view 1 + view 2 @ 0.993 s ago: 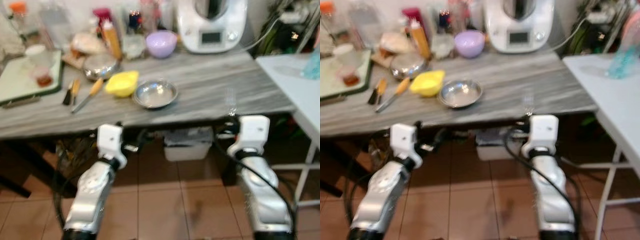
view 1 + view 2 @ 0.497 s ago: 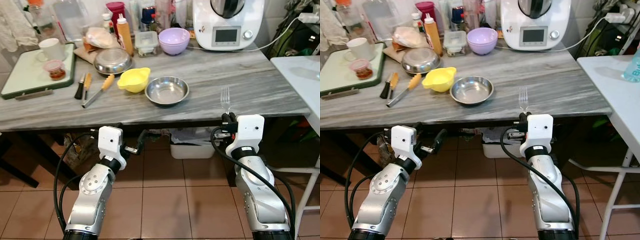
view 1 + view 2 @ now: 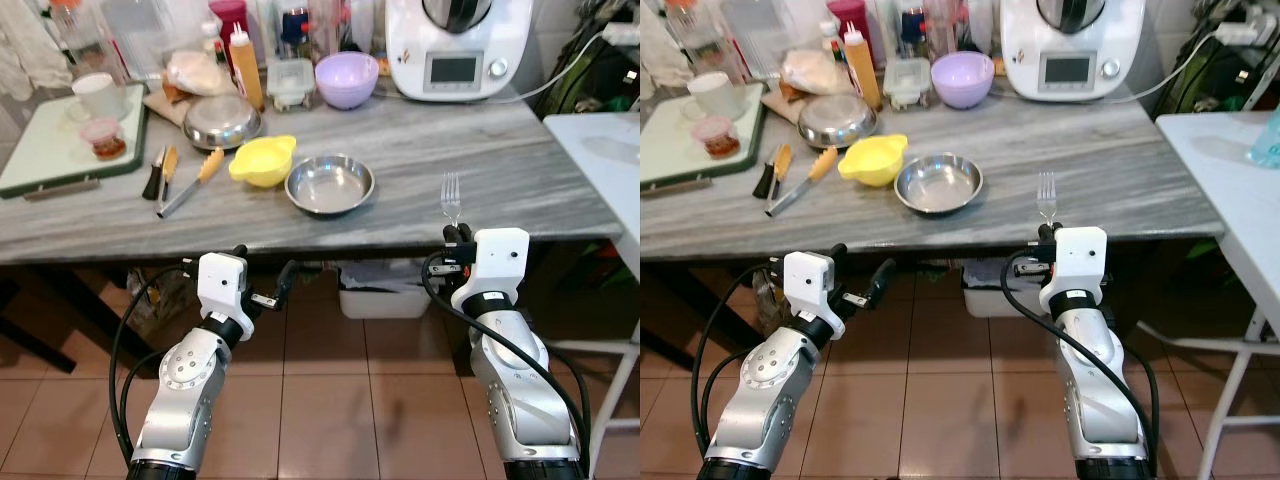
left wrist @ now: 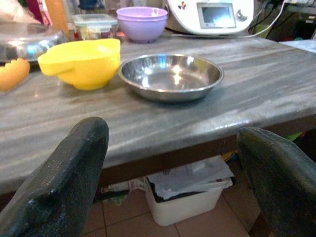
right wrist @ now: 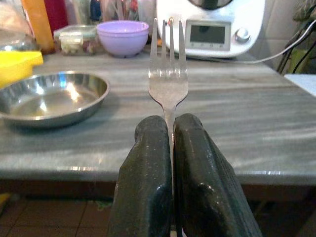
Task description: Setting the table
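Note:
My right gripper [image 3: 457, 236] is shut on a silver fork [image 3: 451, 197], tines up, just in front of the grey marble table's [image 3: 480, 180] near edge. The wrist view shows the fork [image 5: 169, 79] clamped between the two black fingers [image 5: 146, 168]. A steel bowl [image 3: 330, 184] sits on the table left of the fork, with a yellow bowl [image 3: 262, 161] beside it. My left gripper [image 3: 268, 280] is open in front of the table edge, nothing between its fingers [image 4: 74, 168], facing the steel bowl [image 4: 170, 75].
Knives [image 3: 186, 180], a second steel bowl [image 3: 224, 120], a purple bowl [image 3: 346, 79], a white kitchen machine [image 3: 458, 45], bottles and a green tray [image 3: 60, 145] with a cup crowd the table's back. A white bin [image 3: 385, 297] stands under it. A white folding table [image 3: 605, 165] is at right.
The camera view shifted slightly; the table's things sit a little higher and right in the picture than at first. Both arms hold the same pose, with the fork still gripped.

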